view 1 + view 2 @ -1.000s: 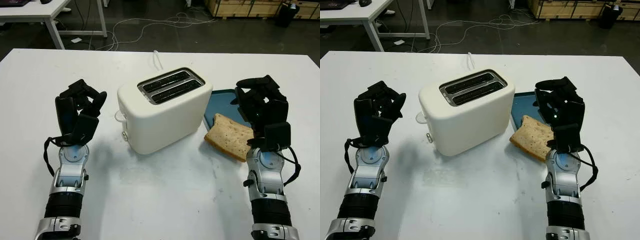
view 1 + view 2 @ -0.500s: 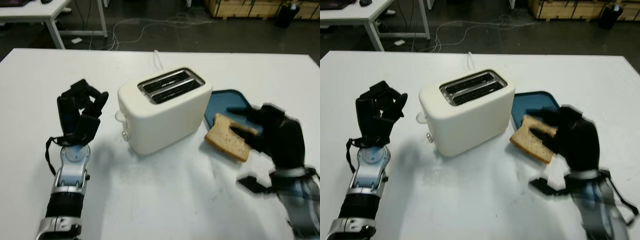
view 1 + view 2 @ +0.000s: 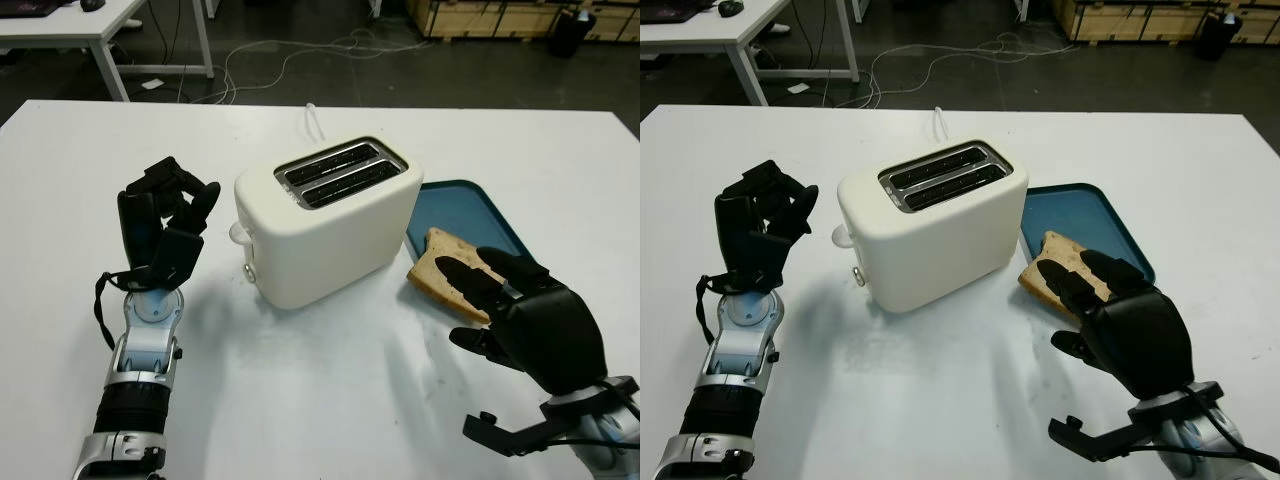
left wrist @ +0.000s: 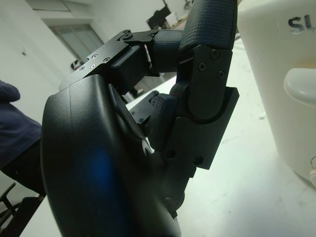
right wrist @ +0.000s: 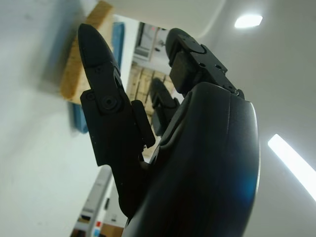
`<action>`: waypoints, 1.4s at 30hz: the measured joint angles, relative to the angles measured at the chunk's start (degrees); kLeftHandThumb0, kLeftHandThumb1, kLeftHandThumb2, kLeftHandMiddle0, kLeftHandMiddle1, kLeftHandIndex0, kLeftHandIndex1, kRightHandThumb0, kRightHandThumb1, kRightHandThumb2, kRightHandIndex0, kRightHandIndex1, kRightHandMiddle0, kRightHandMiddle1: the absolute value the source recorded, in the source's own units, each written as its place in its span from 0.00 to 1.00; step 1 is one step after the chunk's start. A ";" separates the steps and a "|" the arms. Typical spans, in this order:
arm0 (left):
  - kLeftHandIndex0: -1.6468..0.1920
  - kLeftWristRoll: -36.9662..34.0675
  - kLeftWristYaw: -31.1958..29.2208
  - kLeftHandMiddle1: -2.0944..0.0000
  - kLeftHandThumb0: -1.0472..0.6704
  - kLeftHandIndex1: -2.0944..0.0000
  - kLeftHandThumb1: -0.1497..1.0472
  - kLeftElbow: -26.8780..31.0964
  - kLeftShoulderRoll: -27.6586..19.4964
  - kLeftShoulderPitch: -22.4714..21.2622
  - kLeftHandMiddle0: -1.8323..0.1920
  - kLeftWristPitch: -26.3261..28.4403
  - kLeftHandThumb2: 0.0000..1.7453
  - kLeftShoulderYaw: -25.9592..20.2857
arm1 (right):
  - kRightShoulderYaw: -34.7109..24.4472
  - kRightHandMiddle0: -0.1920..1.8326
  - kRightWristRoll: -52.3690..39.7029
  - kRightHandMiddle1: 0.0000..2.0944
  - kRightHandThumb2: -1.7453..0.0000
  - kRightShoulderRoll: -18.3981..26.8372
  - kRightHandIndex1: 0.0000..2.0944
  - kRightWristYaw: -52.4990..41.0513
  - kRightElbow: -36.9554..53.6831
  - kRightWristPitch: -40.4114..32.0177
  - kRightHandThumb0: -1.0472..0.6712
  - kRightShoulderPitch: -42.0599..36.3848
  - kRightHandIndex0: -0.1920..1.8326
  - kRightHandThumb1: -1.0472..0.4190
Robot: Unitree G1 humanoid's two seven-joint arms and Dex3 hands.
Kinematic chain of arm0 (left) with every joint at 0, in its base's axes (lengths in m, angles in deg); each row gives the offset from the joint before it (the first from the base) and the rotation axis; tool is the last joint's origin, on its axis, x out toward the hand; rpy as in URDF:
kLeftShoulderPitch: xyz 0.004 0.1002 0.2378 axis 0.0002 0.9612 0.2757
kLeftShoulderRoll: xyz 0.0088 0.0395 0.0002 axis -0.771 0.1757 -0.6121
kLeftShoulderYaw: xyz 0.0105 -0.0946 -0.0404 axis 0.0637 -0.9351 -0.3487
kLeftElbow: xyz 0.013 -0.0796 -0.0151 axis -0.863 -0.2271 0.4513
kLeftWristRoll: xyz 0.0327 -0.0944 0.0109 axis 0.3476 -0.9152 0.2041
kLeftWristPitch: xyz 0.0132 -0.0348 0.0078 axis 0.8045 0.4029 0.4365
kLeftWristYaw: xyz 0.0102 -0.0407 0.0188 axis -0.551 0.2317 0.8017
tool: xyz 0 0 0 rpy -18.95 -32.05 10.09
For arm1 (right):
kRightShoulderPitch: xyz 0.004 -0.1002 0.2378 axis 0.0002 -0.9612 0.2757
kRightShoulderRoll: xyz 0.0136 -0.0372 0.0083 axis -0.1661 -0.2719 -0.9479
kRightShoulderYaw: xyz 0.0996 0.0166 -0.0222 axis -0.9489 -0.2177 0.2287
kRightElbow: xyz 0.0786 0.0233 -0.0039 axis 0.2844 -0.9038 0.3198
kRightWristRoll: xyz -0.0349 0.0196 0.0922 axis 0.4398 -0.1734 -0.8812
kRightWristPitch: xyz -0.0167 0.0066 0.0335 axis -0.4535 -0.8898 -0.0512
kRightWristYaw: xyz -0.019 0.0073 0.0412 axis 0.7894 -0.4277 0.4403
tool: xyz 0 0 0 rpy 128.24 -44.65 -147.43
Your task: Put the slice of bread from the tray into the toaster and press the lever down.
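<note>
Now, right hand (image 3: 520, 310): open, holding nothing, raised above the table (image 3: 330, 400), its fingers (image 3: 470, 280) reaching toward the bread.
Bread slice (image 3: 445, 270): lay half on the blue tray (image 3: 460, 210), half over its near edge, just right of the toaster.
Toaster (image 3: 330, 215): white, upright, both slots empty.
Left hand (image 3: 160, 225): curled, empty, raised left of the toaster.

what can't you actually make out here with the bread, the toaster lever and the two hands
- Slice of bread: its near end is covered by the right hand in both eye views; contact cannot be told.
- Toaster lever: in the left wrist view that side and a pale knob are cut by the picture's edge.
- Tray: its near edge is hidden under the bread.
</note>
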State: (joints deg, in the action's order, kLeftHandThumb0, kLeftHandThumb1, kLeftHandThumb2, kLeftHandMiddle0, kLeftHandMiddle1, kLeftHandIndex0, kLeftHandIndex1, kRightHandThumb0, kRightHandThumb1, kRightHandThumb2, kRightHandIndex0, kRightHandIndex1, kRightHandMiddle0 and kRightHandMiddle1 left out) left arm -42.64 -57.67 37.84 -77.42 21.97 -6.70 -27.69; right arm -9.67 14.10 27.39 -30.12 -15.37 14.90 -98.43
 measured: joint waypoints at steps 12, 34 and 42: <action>0.39 0.02 0.01 0.23 0.05 0.29 0.89 0.01 0.01 -0.01 0.33 -0.17 0.12 -0.03 | 6.34 0.24 6.67 0.01 1.00 2.51 0.02 6.90 -11.99 -5.79 0.25 5.31 0.24 0.14; 0.38 0.05 0.00 0.23 0.05 0.30 0.86 0.67 0.00 0.05 0.32 0.22 0.14 0.00 | 15.88 0.35 9.12 0.03 0.99 3.53 0.05 15.59 -22.72 -18.48 0.38 13.61 0.37 0.09; 0.39 0.02 0.00 0.23 0.04 0.30 0.86 0.83 0.00 0.12 0.33 0.06 0.15 -0.02 | 18.15 0.49 10.60 0.04 0.99 4.19 0.24 14.41 -21.78 -22.42 0.43 14.50 0.46 0.09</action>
State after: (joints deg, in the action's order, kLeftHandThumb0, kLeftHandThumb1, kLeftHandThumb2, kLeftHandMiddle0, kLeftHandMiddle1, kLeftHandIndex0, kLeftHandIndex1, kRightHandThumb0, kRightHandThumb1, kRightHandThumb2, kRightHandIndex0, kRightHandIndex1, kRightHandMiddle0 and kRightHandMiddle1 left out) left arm -42.62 -57.67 38.67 -77.42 22.09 -6.64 -27.71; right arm 8.47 24.70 31.58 -15.71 -37.15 -7.51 -83.93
